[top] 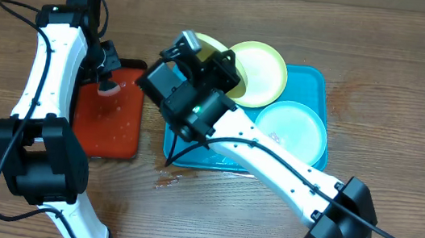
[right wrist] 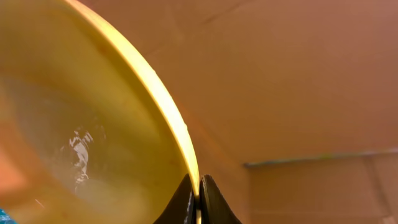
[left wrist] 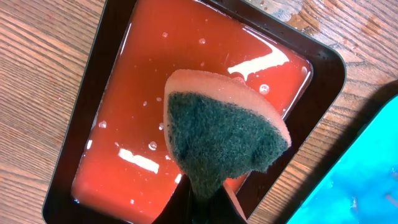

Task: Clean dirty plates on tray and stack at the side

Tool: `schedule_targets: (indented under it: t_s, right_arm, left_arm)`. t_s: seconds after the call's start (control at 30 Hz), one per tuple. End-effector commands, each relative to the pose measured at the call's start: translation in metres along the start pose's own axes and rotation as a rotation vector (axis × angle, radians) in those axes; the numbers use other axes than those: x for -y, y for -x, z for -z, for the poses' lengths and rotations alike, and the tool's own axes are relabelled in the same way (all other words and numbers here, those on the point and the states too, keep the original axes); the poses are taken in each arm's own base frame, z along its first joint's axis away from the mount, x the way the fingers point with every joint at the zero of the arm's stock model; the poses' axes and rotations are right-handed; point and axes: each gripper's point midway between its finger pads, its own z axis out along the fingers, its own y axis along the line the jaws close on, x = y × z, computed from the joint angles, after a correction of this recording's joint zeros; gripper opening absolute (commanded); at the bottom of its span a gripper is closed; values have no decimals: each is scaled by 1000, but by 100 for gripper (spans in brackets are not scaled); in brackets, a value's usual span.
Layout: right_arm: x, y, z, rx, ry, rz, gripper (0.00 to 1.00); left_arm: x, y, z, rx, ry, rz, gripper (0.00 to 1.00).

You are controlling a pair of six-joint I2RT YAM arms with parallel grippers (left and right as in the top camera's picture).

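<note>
My right gripper (top: 209, 54) is shut on the rim of a yellow-green plate (top: 203, 43), holding it tilted up over the back left corner of the cyan tray (top: 316, 85). In the right wrist view the plate's (right wrist: 81, 124) rim sits pinched between the fingers (right wrist: 184, 205). A second yellow-green plate (top: 258, 74) and a mint-green plate (top: 292, 129) lie flat in the tray. My left gripper (top: 107, 83) is shut on a sponge (left wrist: 224, 134), green scouring side toward the camera, above the red tray (left wrist: 118, 143).
The red, black-rimmed tray (top: 110, 127) holds a shallow film of water and lies left of the cyan tray (left wrist: 367, 174). Wet marks (top: 171, 180) show on the wooden table in front of the trays.
</note>
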Motion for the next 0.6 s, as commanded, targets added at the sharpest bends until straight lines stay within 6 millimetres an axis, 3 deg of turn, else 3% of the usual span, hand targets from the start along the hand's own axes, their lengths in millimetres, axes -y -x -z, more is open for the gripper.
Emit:
schedule_targets:
  t_s: [0.0,0.13,0.23,0.37,0.43,0.5,0.57]
  right_arm:
    - [39,8,14,18,-102,43,4]
    - [38,8,15,20,-99,34,4]
    - [24,9,13,32,-16,-10,4]
    - [-40,-5,9,3,374,-15,4]
    - [-57,-19,0,-43,504,-6,4]
    - [-45,-35,-15,-101,476,6,4]
    - [-15,-45,-30,-149,372,-68,4]
  left_arm:
    - [0,-1,4,5,-14,17,4]
    - [1,-1,4,6,-15,17,4]
    - [1,-1,4,6,-15,17,4]
    - [0,-1,4,5,-14,16,4]
    - [0,-2,4,1,-13,16,4]
    - [0,-2,4,2,-13,16,4]
    - [0,-2,4,3,-14,17,4]
